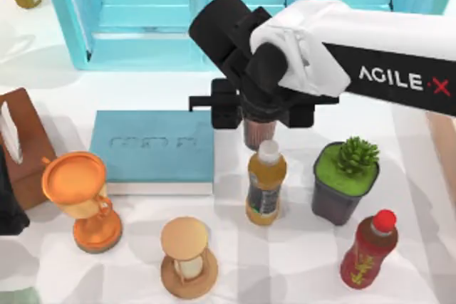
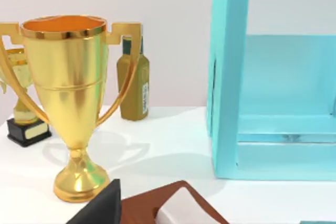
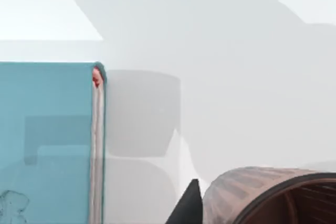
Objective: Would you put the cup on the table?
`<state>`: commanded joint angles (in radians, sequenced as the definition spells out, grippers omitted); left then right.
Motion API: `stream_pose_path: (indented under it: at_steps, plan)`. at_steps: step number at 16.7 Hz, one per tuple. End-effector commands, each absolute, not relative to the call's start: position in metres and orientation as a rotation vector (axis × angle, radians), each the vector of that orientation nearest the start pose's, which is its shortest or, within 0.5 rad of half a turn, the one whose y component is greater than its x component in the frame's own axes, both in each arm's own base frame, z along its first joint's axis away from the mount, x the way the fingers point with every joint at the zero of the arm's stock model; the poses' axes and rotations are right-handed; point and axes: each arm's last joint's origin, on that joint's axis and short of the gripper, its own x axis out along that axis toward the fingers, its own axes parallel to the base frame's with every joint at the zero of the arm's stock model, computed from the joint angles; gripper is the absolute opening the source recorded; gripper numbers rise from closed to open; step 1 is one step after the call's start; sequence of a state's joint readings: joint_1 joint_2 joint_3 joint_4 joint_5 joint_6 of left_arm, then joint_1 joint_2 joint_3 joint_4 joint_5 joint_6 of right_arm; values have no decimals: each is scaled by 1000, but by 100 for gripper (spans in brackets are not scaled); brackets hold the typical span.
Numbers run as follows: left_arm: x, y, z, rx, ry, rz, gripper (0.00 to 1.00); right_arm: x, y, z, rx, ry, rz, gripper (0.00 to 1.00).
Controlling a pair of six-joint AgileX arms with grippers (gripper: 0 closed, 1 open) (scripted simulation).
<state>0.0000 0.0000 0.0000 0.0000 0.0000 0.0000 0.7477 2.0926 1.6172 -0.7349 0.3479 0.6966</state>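
Note:
The cup (image 1: 258, 134) is a ribbed reddish-brown tumbler hanging upright just right of the teal book (image 1: 153, 147) and behind a yellow bottle (image 1: 266, 183). My right gripper (image 1: 260, 115) reaches in from the right and is shut on the cup from above. In the right wrist view the cup's ribbed wall and dark mouth (image 3: 262, 195) sit close by, with one dark fingertip (image 3: 188, 209) against its side and the white table (image 3: 236, 103) behind. My left arm (image 1: 8, 208) stays parked at the table's left edge.
An orange goblet (image 1: 78, 197), a tan hourglass piece (image 1: 187, 258), a potted succulent (image 1: 345, 179) and a red bottle (image 1: 369, 247) stand around the front. A teal shelf (image 1: 142, 12) spans the back. A brown tissue box (image 1: 21, 147) and gold trophy (image 2: 71, 98) are left.

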Motion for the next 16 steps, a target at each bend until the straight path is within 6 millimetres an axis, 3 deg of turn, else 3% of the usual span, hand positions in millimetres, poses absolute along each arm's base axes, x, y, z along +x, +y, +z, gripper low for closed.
stream_pose_path:
  at_steps: [10,16]
  plan:
    - [106,-1,160,0,0,0,100,325,293,179,-14,1076,-13,98]
    - [106,-1,160,0,0,0,100,325,293,179,-14,1076,-13,100]
